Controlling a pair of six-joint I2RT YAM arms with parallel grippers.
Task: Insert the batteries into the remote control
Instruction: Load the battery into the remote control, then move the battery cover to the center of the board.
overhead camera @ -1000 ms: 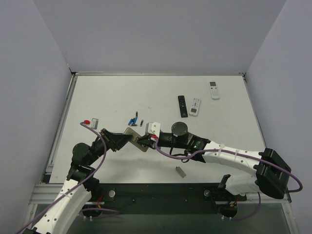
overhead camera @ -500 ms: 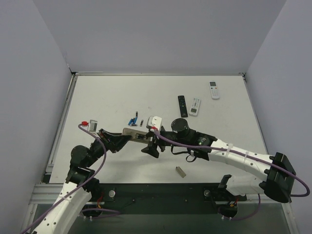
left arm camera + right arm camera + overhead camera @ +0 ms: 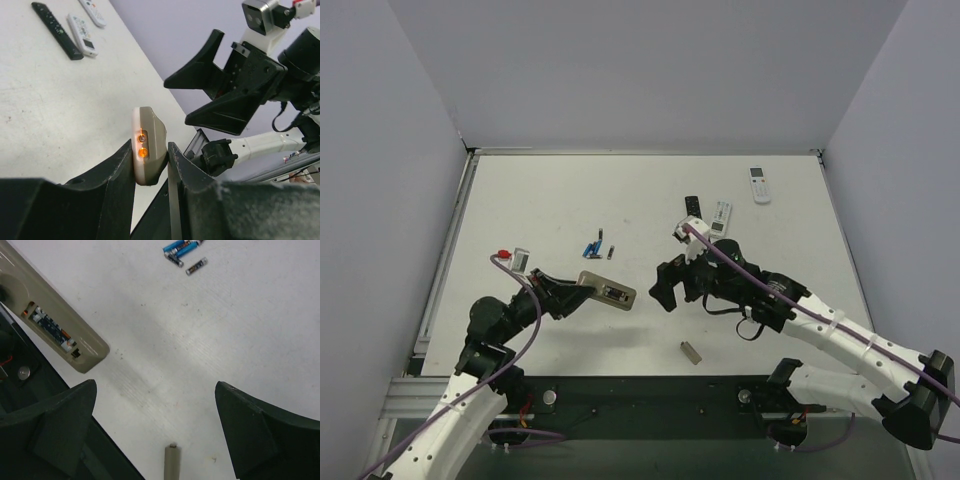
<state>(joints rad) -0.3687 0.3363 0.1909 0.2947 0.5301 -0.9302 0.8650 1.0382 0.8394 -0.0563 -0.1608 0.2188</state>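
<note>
The left gripper [image 3: 150, 154] is clamped on one end of the grey-tan remote [image 3: 609, 292], holding it out toward the middle of the table [image 3: 520, 190] with its open battery recess facing up and something blue showing inside. The right gripper [image 3: 661, 286] hangs just beside the remote's free end, not touching it, its fingers [image 3: 62, 415] spread wide with nothing between them. The loose batteries [image 3: 596, 247], blue and dark, lie together on the table a little beyond the remote, and a small tan piece [image 3: 691, 351] lies nearer the arms' bases.
</note>
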